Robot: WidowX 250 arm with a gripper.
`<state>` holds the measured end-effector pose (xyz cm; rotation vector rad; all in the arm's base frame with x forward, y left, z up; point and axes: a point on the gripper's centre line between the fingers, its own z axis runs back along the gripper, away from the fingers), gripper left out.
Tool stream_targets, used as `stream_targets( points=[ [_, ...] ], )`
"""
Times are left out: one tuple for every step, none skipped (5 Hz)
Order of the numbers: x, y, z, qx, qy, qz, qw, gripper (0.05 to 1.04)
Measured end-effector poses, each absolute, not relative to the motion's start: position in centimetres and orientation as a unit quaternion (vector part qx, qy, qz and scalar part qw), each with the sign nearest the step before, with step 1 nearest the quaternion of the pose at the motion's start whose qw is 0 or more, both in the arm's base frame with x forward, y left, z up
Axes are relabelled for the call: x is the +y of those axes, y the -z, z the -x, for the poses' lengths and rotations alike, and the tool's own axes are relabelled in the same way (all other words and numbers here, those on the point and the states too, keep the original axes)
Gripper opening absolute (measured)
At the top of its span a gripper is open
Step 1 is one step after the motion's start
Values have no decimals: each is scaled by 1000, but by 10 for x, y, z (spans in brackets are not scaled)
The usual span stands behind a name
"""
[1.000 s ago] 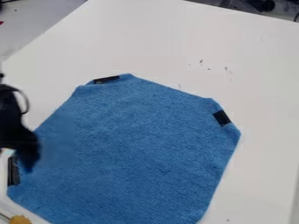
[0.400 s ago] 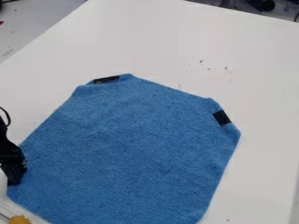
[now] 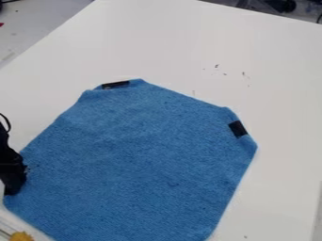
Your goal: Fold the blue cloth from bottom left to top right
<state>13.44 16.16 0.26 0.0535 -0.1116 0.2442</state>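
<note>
from where i'm standing, the blue cloth (image 3: 144, 160) is lying spread out on the white table (image 3: 189, 47), covering the lower left and middle of the camera view. it is showing a many-sided outline with blunt corners, and its lowest part is running out past the bottom of the view.

the black gripper (image 3: 14, 186) is hanging at the far left, by the cloth's lower left edge, and is overlapping that edge in the view. i'm looking hard at it, but i can't tell whether it is pinching the fabric or staying loose. a thin dark cable (image 3: 7, 122) is curving out just above it.

one black patch (image 3: 116, 85) is sitting along the cloth's top left edge, and another dark patch (image 3: 237, 128) is sitting near its right corner. between them, the upper right edge is slanting down toward the right. the weave is looking mostly flat, with faint ripples running across it.

small dark specks (image 3: 217, 66) are dotting the tabletop beyond the cloth. down in the bottom left corner, an orange-yellow piece (image 3: 22, 236) is poking into view, near the cloth's lower edge.
</note>
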Motion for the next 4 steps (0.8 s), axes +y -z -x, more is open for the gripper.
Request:
stream_targets(
  points=[
    [161,-2,-135,-47,-114,-27,992,470],
    [158,-5,-134,-33,-110,-26,993,248],
    [154,-23,-138,-23,-105,-42,993,102],
    [146,-45,-150,-9,-100,-66,993,62]
  ],
)
